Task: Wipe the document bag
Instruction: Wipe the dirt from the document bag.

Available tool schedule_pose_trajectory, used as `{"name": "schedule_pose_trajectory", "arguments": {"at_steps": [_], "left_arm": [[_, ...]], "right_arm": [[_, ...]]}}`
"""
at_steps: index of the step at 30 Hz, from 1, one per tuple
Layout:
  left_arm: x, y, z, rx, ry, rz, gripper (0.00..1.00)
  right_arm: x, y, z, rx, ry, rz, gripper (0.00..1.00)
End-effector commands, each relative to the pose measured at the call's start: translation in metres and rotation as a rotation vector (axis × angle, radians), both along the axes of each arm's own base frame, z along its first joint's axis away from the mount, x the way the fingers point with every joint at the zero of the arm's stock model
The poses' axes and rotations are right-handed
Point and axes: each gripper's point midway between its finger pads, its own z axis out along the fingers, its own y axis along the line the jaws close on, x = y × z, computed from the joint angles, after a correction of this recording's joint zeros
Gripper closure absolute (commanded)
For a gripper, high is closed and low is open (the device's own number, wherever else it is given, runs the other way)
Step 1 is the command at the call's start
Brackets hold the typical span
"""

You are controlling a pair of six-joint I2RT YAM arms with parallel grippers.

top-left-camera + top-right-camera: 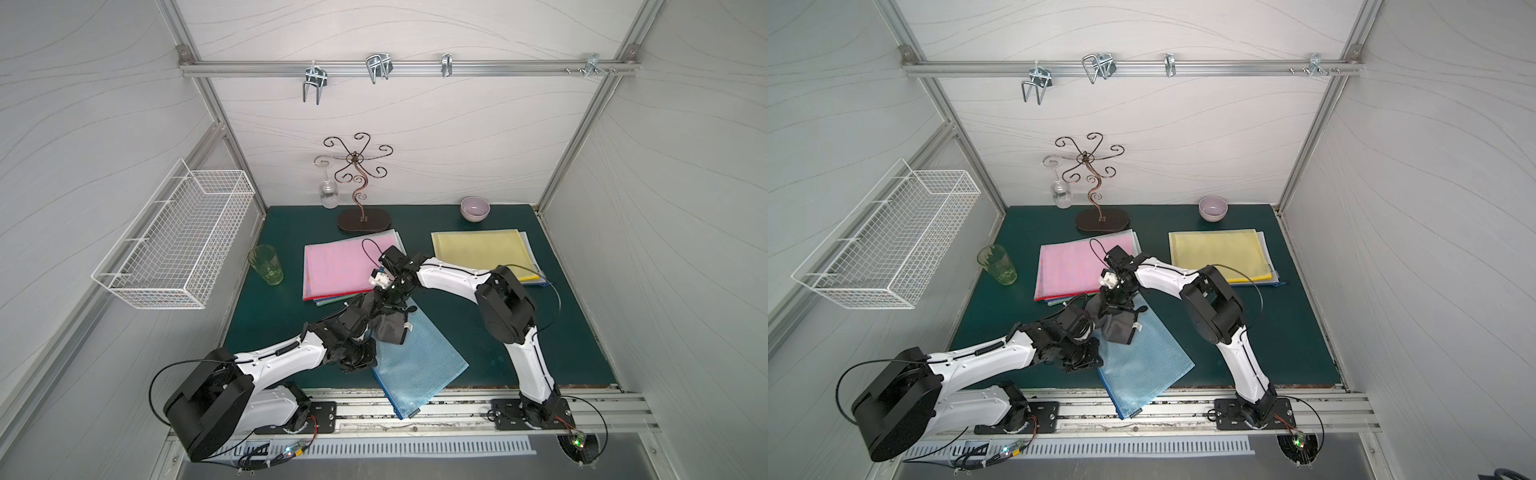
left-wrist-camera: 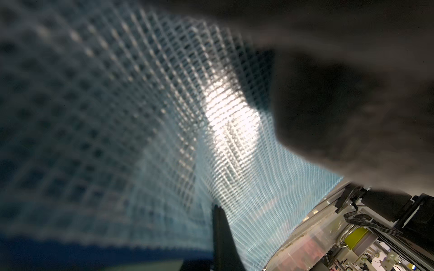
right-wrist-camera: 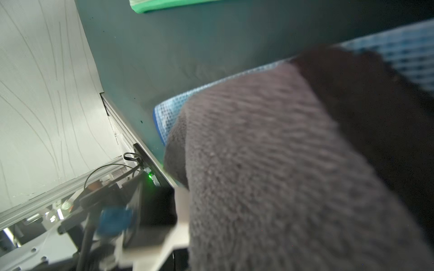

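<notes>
The blue mesh document bag (image 1: 419,361) (image 1: 1142,365) lies at the front centre of the green mat, with its near end over the front rail. My left gripper (image 1: 365,357) (image 1: 1090,357) is shut on the bag's left edge. In the left wrist view the mesh (image 2: 164,140) curves close to the camera beside a dark fingertip (image 2: 222,234). My right gripper (image 1: 390,299) (image 1: 1115,299) is shut on a dark grey cloth (image 1: 390,328) (image 1: 1119,328), which rests on the bag's far corner. In the right wrist view the cloth (image 3: 270,176) hides the jaws, and the bag (image 3: 164,115) shows under it.
A pink-topped stack of bags (image 1: 340,266) lies behind the grippers and a yellow-topped stack (image 1: 482,249) at the back right. A green glass (image 1: 266,264) stands left. A bowl (image 1: 475,208) and a metal rack (image 1: 359,187) with a wine glass (image 1: 328,195) stand at the back. A wire basket (image 1: 178,237) hangs on the left wall.
</notes>
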Motion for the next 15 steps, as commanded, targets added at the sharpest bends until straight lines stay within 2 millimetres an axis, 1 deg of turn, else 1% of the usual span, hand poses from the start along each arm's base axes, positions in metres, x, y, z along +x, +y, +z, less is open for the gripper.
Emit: {"name": "schedule_pose_trajectory", "arguments": {"at_steps": [1,2,3,4,5,7,8,10,11,12,13,15], "left_arm": [[0.003,-0.001,0.008,0.011,-0.013,-0.002,1.0],[0.004,0.0,0.009,0.014,-0.018,0.0,1.0],[0.004,0.0,0.009,0.017,-0.019,-0.001,1.0],[0.005,0.0,0.009,0.018,-0.023,0.0,1.0],[0.005,0.0,0.01,0.018,-0.025,-0.001,1.0],[0.007,0.0,0.011,0.021,-0.029,-0.003,1.0],[0.008,0.0,0.012,0.024,-0.033,-0.005,1.0],[0.009,-0.001,0.012,0.028,-0.035,-0.007,1.0],[0.01,-0.001,0.013,0.027,-0.039,-0.009,1.0],[0.011,-0.002,0.014,0.026,-0.042,-0.011,1.0],[0.012,-0.003,0.014,0.026,-0.045,-0.014,1.0],[0.017,-0.004,0.016,0.03,-0.059,-0.015,1.0]], "right_arm": [[0.01,-0.013,-0.022,-0.079,0.027,-0.054,1.0],[0.021,-0.035,-0.035,-0.17,-0.016,-0.092,1.0],[0.032,-0.057,-0.043,-0.25,-0.057,-0.127,1.0],[0.046,-0.086,-0.05,-0.357,-0.115,-0.171,1.0],[0.059,-0.115,-0.053,-0.458,-0.181,-0.211,1.0],[0.077,-0.158,-0.042,-0.566,-0.295,-0.269,1.0],[0.082,-0.176,-0.033,-0.61,-0.348,-0.287,1.0],[0.084,-0.201,-0.014,-0.665,-0.427,-0.3,1.0],[0.08,-0.206,-0.004,-0.665,-0.451,-0.283,1.0],[0.073,-0.205,0.004,-0.646,-0.457,-0.256,1.0],[0.06,-0.199,0.012,-0.606,-0.443,-0.2,1.0],[0.022,-0.174,0.025,-0.475,-0.365,-0.054,1.0]]}}
